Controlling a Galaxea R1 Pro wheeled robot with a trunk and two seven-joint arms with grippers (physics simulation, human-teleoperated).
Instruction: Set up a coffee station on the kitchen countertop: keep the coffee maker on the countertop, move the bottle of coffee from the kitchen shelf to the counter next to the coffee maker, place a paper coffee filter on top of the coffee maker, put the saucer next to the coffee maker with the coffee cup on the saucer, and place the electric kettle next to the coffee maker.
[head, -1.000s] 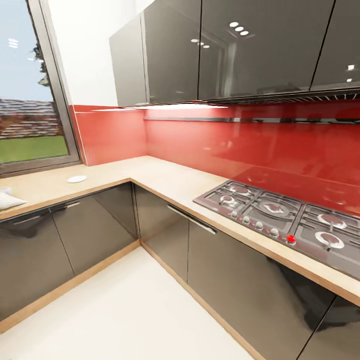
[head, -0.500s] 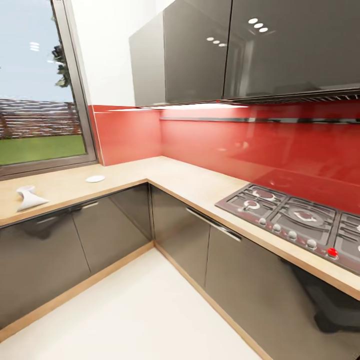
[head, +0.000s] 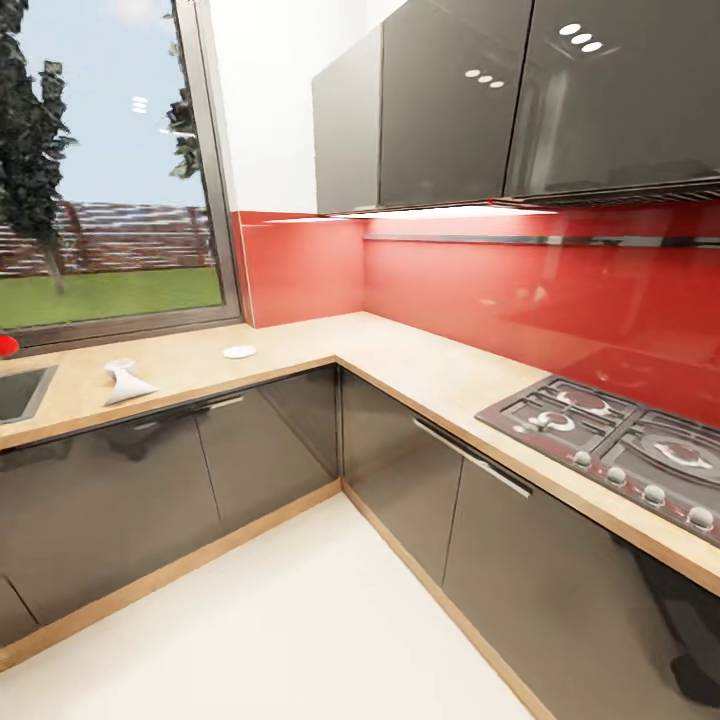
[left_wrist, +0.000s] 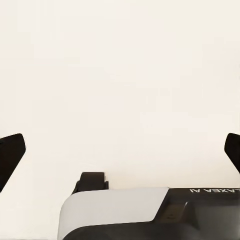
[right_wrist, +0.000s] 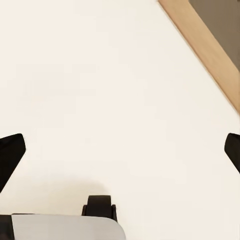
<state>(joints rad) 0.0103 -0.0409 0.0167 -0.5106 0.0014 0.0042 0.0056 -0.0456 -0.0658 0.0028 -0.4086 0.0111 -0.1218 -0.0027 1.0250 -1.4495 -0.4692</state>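
Two claws hang over the pale floor (left_wrist: 120, 75): the left claw (left_wrist: 120, 150) is wide open with nothing between its dark fingertips (left_wrist: 11, 150), and the right claw (right_wrist: 120, 150) is also wide open and holds nothing. Near the right one, a wood plinth (right_wrist: 210, 50) crosses the floor.

From the head view, an L-shaped counter (head: 400, 365) runs under a window (head: 100, 170) and along a red wall (head: 500, 290). A saucer (head: 239, 351) lies on the window run, near the inner corner. Further along this run, a white object (head: 125, 382) lies beside a sink (head: 20, 392); I cannot tell what it is. A hob (head: 620, 445) is set in the other run.
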